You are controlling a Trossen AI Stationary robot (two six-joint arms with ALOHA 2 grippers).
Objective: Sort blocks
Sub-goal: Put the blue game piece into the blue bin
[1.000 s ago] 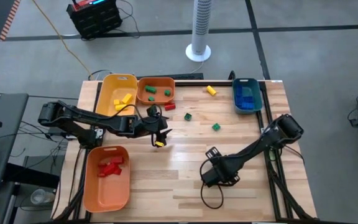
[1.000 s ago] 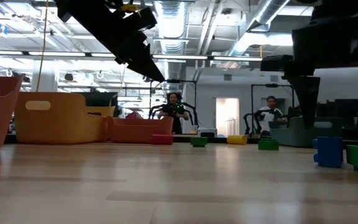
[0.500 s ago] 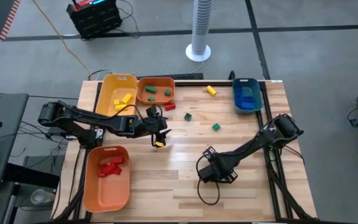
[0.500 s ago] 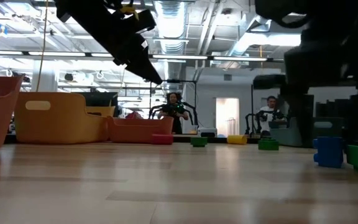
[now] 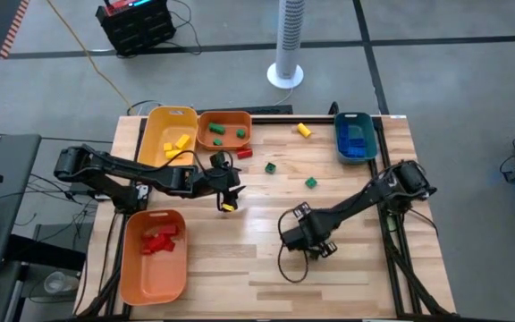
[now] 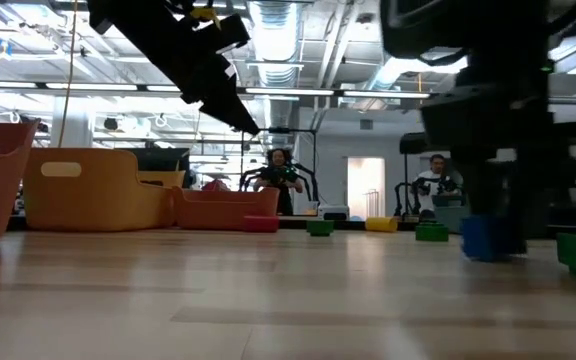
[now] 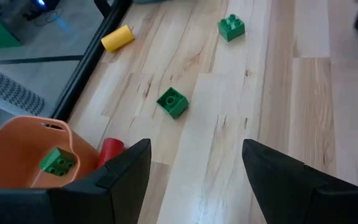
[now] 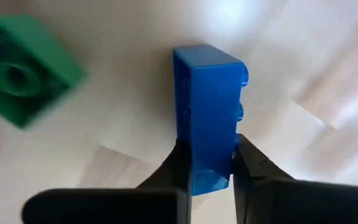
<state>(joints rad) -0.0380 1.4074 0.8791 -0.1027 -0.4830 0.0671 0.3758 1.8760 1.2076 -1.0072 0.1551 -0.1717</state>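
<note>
While you look down from above, your right pincer point(image 5: 295, 240) sits low over the bare middle of the bench point(image 5: 240, 259), toward the near edge. Its two fingers point(image 8: 247, 168) are clenched on a blue block point(image 8: 209, 118), squeezing it from both sides. A green block point(image 8: 20, 78) lies on the wood just beside it, not touching.

Your left pincer point(image 5: 229, 191) hangs above the bench, near the orange bin point(image 5: 224, 116) at the back. Its fingers point(image 7: 129, 168) are spread apart. A small yellow bit shows at its tip from above; you cannot tell if it is held.

Two more green blocks point(image 5: 270, 166) lie loose on the wood in the middle, well apart from each other. A yellow block point(image 5: 303, 130) lies near the back edge. A red block point(image 5: 244, 154) lies just beside the orange bin. Green blocks rest inside that bin. Yellow ones rest in the yellow bin point(image 5: 159, 121). Red ones lie in the big orange bin point(image 5: 132, 268) at the near left corner. Blue ones sit in the teal bin point(image 5: 340, 134) at the back right.
</note>
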